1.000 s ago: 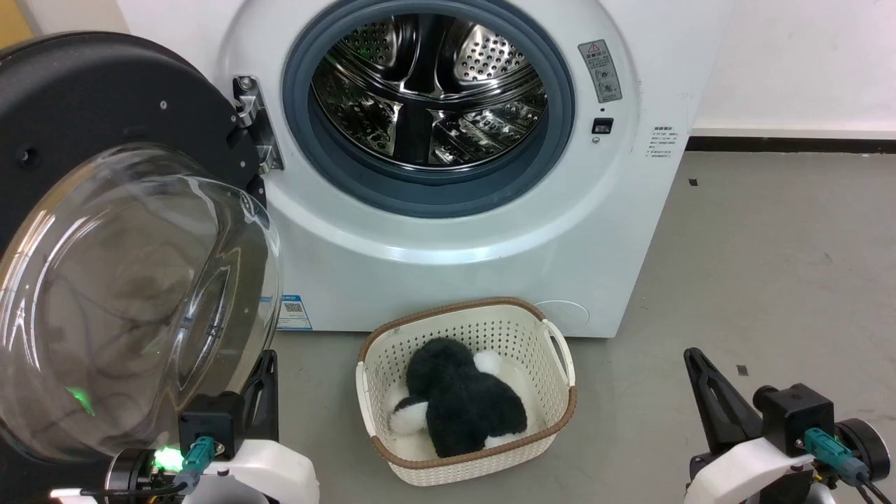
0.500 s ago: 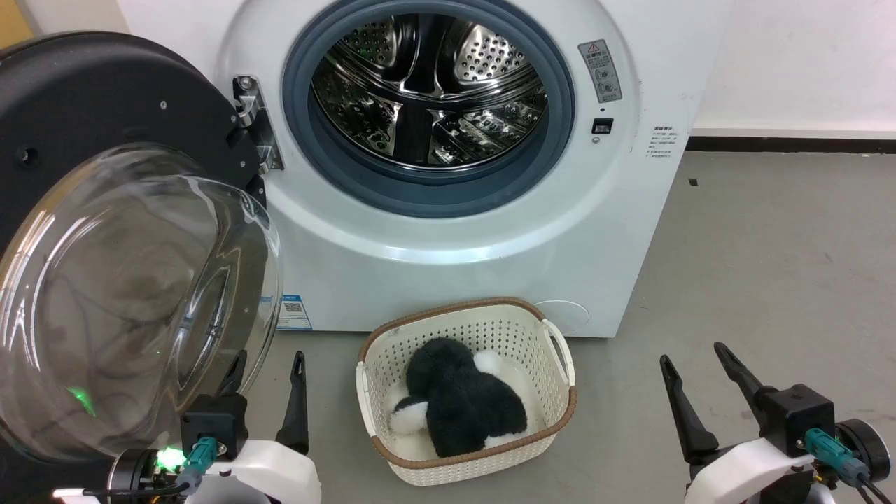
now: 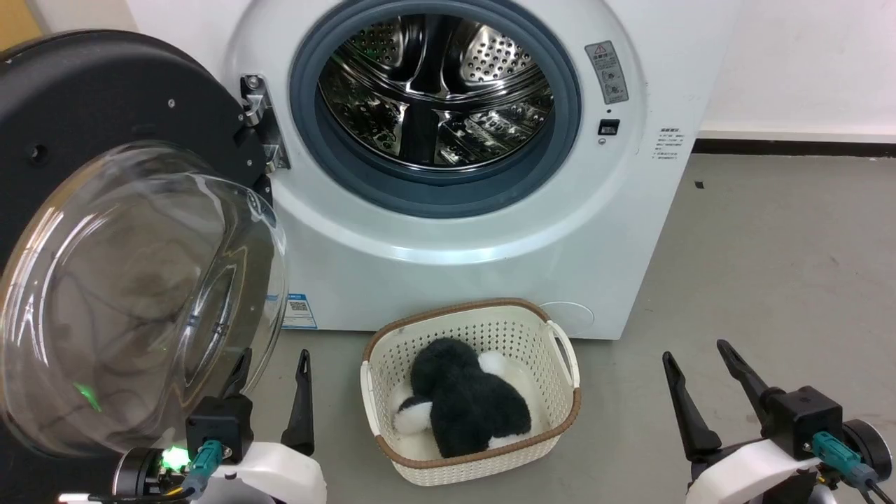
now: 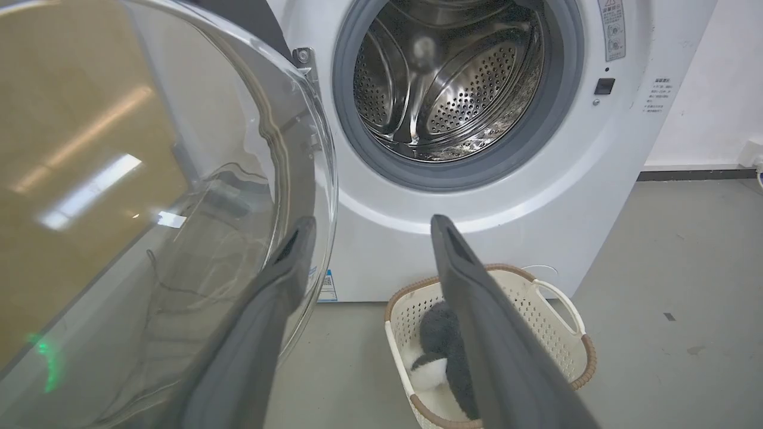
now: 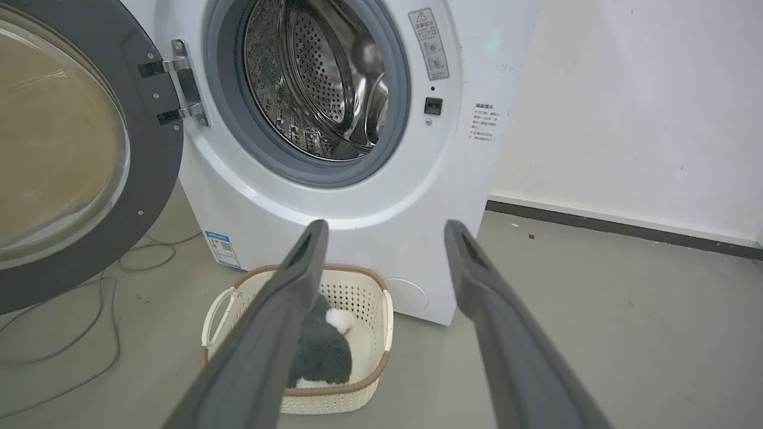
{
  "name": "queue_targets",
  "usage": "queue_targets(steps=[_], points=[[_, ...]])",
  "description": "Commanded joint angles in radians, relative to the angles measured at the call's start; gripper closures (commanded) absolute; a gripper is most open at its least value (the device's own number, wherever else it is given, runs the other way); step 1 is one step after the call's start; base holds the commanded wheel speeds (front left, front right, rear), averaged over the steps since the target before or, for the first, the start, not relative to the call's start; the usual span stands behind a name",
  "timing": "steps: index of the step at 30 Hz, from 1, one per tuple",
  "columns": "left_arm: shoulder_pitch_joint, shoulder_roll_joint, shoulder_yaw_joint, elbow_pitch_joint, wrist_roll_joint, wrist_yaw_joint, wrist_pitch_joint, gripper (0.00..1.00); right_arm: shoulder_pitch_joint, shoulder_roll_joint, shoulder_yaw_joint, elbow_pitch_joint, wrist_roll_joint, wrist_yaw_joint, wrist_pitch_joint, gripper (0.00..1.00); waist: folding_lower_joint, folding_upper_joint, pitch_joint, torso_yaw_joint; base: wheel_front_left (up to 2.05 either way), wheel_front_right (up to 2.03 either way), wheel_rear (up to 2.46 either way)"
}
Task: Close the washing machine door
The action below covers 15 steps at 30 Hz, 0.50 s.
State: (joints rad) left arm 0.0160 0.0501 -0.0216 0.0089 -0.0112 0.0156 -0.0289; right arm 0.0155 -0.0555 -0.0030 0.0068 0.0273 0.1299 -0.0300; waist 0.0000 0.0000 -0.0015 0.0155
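You were at the very start of closing the washing machine door point(image 3: 133, 294): it stood swung wide open on hinges at the left of the washing machine point(image 3: 455, 245), with nothing touching it. Your left gripper point(image 3: 274, 358) hung low before the machine, fingers apart and empty, one finger just beside the door's glass bowl. Your right gripper point(image 3: 694, 352), also spread and empty, sat off the machine's right front corner. Next, I'd judge, the left gripper needed to reach behind the door and push it toward the machine until latched.
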Motion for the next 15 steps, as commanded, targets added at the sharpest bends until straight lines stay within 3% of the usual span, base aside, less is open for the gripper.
queue_targets(steps=[1, 15], points=[[0.001, 0.000, -0.004, 0.002, -0.004, 0.006, -0.011, 0.00, 0.006, 0.001, 0.000, 0.000, 0.008, 0.000, -0.011, 0.00, 0.0000, 0.0000, -0.001, 0.005, 0.00, 0.00, 0.00], [0.007, 0.002, -0.018, 0.004, -0.007, 0.016, -0.041, 0.00, 0.015, 0.001, 0.008, 0.003, 0.025, 0.000, -0.040, 0.00, 0.0000, 0.0000, -0.004, 0.064, 0.00, 0.00, 0.00]])
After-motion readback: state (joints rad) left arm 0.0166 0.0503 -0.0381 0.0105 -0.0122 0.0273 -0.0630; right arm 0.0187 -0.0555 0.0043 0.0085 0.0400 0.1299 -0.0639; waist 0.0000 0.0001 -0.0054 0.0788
